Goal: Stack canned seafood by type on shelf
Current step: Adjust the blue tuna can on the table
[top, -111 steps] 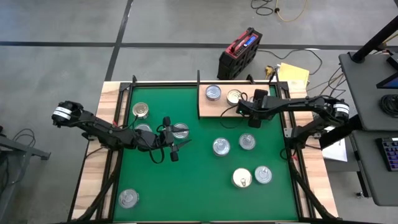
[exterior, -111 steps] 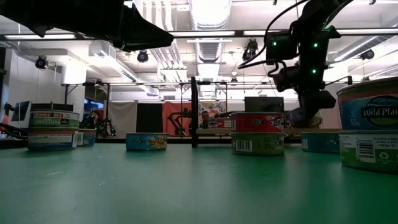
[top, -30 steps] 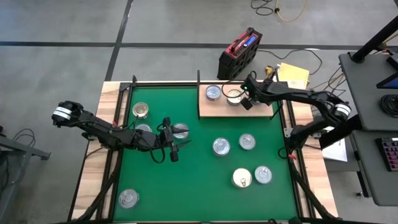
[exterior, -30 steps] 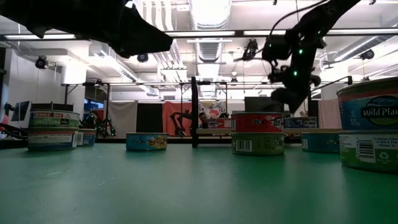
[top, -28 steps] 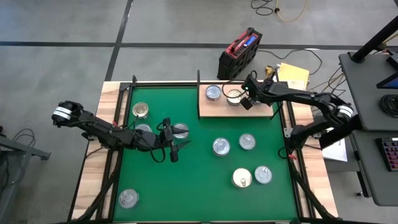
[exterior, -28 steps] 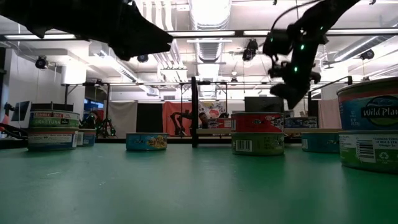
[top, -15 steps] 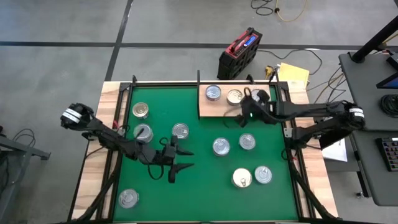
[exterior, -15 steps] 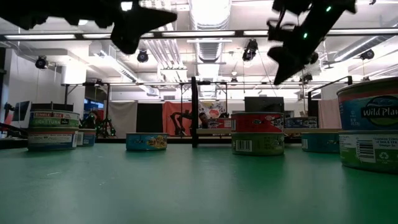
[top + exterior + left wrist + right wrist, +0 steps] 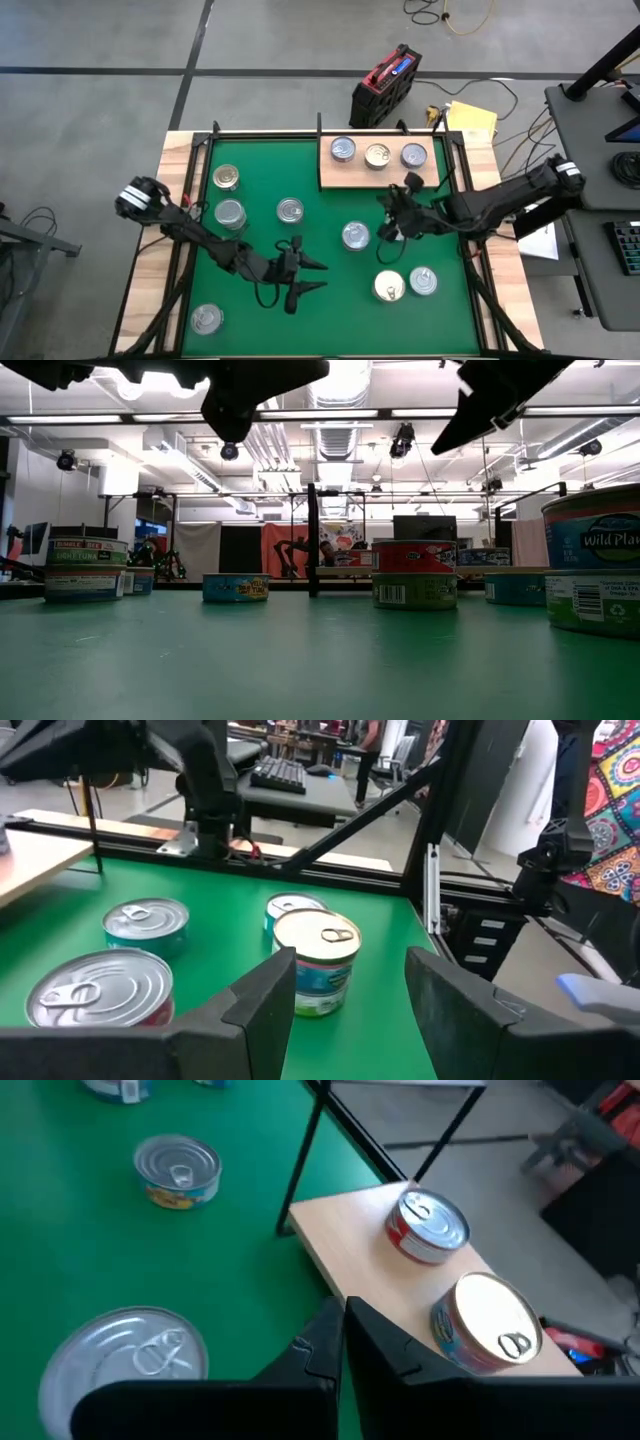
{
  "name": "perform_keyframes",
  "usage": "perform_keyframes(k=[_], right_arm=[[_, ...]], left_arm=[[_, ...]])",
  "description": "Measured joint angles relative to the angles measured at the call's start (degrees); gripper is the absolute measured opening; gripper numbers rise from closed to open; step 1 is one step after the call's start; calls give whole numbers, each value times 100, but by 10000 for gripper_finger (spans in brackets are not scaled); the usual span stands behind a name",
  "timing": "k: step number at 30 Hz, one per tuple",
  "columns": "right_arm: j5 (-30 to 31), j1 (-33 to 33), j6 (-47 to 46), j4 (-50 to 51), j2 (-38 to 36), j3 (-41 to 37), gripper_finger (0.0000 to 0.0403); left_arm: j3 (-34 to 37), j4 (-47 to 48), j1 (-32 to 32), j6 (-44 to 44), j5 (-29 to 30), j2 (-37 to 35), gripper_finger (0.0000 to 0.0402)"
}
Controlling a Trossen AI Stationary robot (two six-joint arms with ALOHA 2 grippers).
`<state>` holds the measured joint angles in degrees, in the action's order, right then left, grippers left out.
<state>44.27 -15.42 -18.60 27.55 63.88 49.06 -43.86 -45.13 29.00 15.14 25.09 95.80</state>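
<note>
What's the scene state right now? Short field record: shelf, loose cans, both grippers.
shelf: pale wooden board at the mat's far edge
cans on shelf: three in a row, silver-lidded can, gold-lidded can, third can
cans on green mat: seven visible, loose
left gripper: open, empty, above mat centre
right gripper: shut, empty, over the mat near the shelf

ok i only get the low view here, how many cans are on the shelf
observer: three cans sit in a row on the shelf.
operator: is the left gripper holding anything
observer: no, the left gripper is open and empty above the green mat.
operator: and the right one
observer: the right gripper is shut with nothing in it, over the mat in front of the shelf.
</note>
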Motion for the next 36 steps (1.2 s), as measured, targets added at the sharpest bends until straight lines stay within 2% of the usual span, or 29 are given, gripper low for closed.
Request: perform_keyframes(k=[5,26,36], right_arm=[[385,-280,-148,0,82,-33,9],[391,-308,-120,0,494,-70,9],[535,-308,-93,2,494,-74,9]], left_arm=[[-122,10,21,119,4,71,173],[-142,22,25,340,4,76,173],[-137,23,21,82,54,76,173]])
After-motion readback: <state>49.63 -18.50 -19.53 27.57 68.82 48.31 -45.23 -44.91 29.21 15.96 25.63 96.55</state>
